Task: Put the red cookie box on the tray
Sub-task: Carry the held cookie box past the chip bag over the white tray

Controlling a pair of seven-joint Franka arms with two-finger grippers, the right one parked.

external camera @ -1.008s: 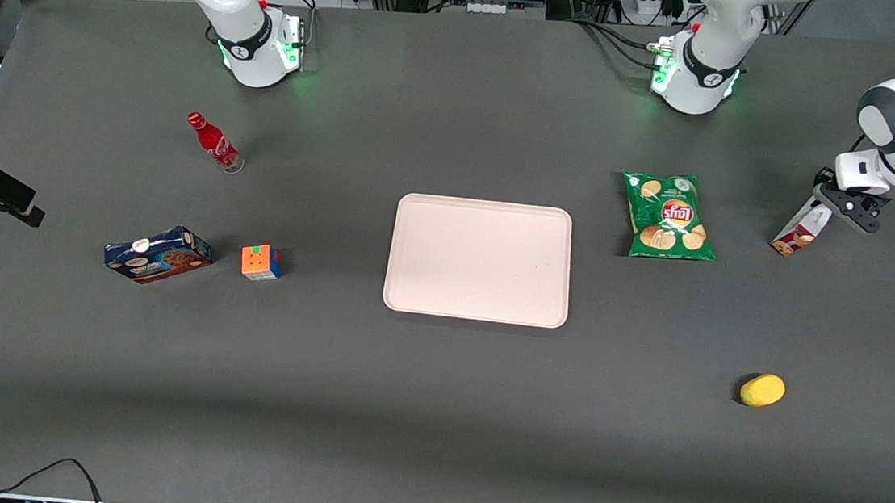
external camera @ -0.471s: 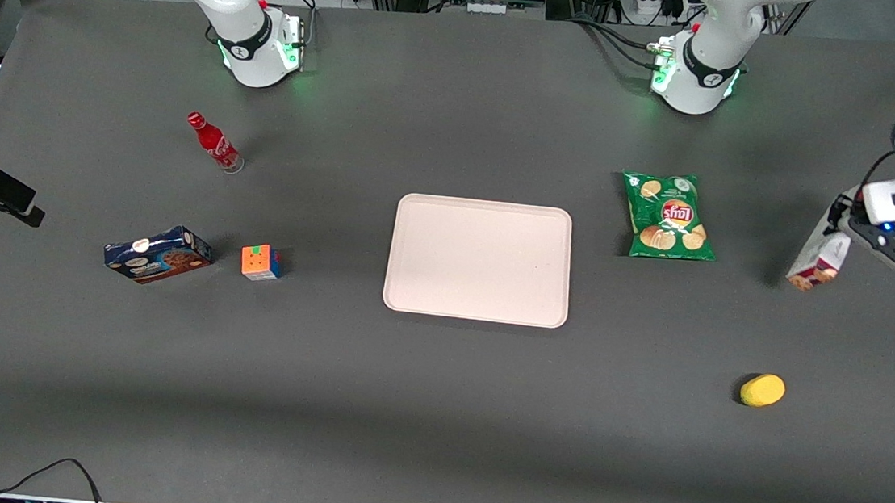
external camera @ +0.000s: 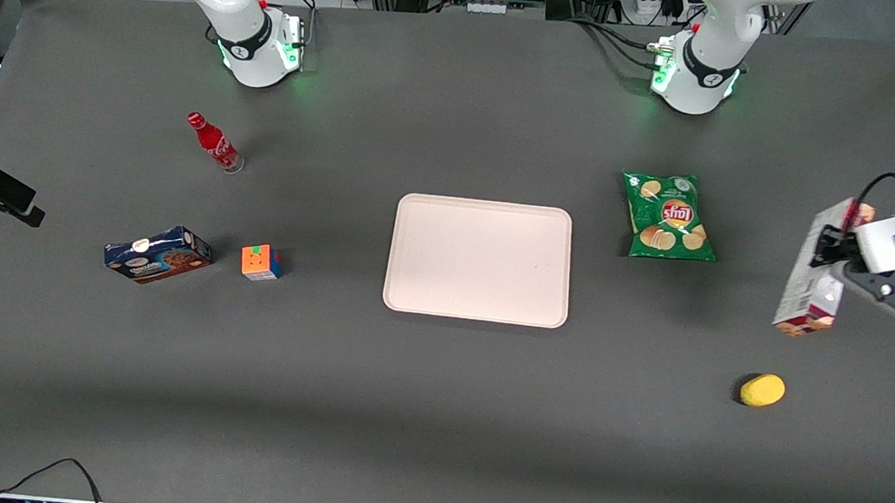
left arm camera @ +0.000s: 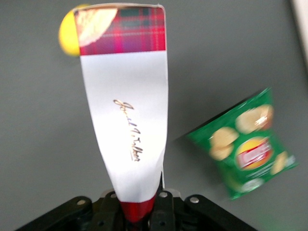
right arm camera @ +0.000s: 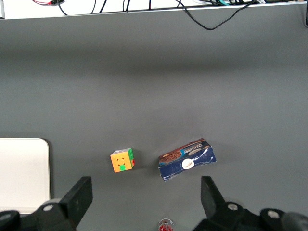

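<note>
My left gripper [external camera: 830, 246] is shut on the red cookie box [external camera: 812, 271], a long slim box with a white side panel and plaid ends. It hangs in the air at the working arm's end of the table, its cookie-picture end pointing toward the front camera. In the left wrist view the red cookie box [left arm camera: 126, 115] runs out from the gripper [left arm camera: 139, 211], pinched at its red end. The tray [external camera: 479, 259], pale pinkish-cream and bare, lies flat at the table's middle, well apart from the box.
A green chip bag [external camera: 668, 216] lies between the tray and the held box. A yellow lemon-like object [external camera: 763, 390] sits nearer the front camera. Toward the parked arm's end are a dark blue cookie box [external camera: 157, 254], a colour cube [external camera: 261, 262] and a red bottle [external camera: 215, 143].
The gripper has lifted the red cookie box off the table and carried it nearer the front camera. The box now hangs higher and looks larger.
</note>
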